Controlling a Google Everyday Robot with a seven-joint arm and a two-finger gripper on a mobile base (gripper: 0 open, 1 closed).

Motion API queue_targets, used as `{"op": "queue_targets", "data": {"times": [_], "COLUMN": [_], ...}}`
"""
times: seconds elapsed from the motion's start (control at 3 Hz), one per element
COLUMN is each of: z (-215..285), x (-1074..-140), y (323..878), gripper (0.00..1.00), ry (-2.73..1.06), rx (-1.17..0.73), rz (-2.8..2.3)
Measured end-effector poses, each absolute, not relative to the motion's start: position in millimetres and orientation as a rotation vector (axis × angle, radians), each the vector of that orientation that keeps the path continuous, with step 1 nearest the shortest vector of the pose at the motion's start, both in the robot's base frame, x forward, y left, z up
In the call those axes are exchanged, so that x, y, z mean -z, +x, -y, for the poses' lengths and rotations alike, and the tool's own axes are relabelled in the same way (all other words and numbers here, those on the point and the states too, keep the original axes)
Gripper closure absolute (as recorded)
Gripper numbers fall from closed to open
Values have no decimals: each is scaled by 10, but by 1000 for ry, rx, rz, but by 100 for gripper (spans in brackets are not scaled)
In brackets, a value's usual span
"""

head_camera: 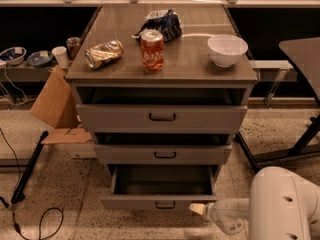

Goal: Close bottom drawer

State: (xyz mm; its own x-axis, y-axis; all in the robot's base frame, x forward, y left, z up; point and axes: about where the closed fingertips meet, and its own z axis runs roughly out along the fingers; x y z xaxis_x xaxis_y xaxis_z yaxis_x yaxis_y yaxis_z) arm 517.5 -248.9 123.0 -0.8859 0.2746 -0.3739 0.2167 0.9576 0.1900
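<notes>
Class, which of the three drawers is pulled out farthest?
The bottom drawer, whose inside shows; the middle drawer and top drawer barely protrude. The gripper is near its front's right end.

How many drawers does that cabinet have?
3: top drawer, middle drawer below it, bottom drawer lowest, pulled out furthest. The pincer is at the bottom drawer's front, right end.

The lowest grey flat-fronted drawer (131,202) of the cabinet is seen at the lower centre of the frame, pulled well out. Its plain, shadowed grey interior is exposed. A small dark bar handle (165,204) is fixed at mid-front. The cream-tipped gripper (197,209) is found just beside the front's right end.
</notes>
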Motion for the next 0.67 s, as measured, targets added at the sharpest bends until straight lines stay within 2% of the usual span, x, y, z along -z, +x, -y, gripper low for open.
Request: {"op": "queue_targets", "data": {"times": [0.67], "z": [2300], "x": [-1289], "y": [5410], "gripper": [0], "ry": [358], "rx": [-221], "rz": [-2740]}}
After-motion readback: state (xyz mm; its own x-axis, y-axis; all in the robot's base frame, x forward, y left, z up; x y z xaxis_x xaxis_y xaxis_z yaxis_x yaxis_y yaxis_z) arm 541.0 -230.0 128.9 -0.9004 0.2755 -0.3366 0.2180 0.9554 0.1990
